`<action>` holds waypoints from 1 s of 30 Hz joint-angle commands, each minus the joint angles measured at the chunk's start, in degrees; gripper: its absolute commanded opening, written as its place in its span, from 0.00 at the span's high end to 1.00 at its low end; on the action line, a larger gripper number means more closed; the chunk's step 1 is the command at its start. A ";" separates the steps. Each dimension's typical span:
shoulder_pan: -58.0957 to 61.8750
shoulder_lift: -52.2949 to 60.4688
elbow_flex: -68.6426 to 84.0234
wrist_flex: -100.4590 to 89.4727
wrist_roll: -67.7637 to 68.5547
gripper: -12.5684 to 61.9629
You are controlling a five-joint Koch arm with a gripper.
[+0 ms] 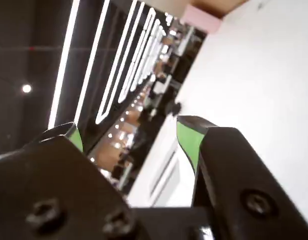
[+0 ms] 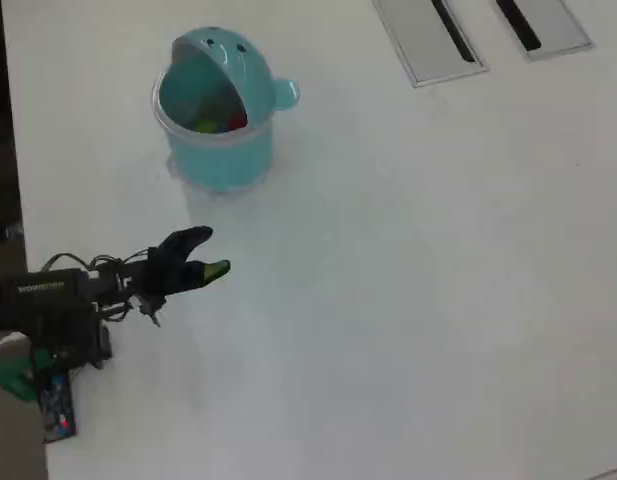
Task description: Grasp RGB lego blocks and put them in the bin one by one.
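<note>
The teal bin (image 2: 220,150) stands upright at the upper left of the table in the overhead view, its domed lid tipped back. Inside its opening I see a red block (image 2: 238,122) and a yellow-green block (image 2: 206,126); the rest of the inside is hidden by the wall. My gripper (image 2: 212,252) hovers below the bin, apart from it, pointing right. In the wrist view the gripper (image 1: 128,125) is open, its green-padded fingers (image 1: 188,140) wide apart with nothing between them. The wrist camera looks off towards the room, with no block or bin in it.
Two flat grey panels (image 2: 428,40) (image 2: 543,22) with dark slots lie at the table's top right. The arm's base and cables (image 2: 48,310) sit at the left edge. The white table (image 2: 408,280) spreads to the right.
</note>
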 commanded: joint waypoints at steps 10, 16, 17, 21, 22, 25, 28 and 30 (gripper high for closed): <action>-3.08 4.31 6.77 -14.24 0.00 0.37; -4.66 4.31 11.07 -16.96 0.00 0.38; -4.66 4.31 11.95 -18.02 0.00 0.38; -5.19 4.04 17.40 -23.99 0.00 0.38; -5.19 3.96 18.37 -24.35 0.00 0.38; -5.27 3.96 20.92 -24.52 0.09 0.38; -6.06 3.96 24.52 -26.46 0.09 0.38; -6.86 3.96 27.77 -29.09 0.09 0.38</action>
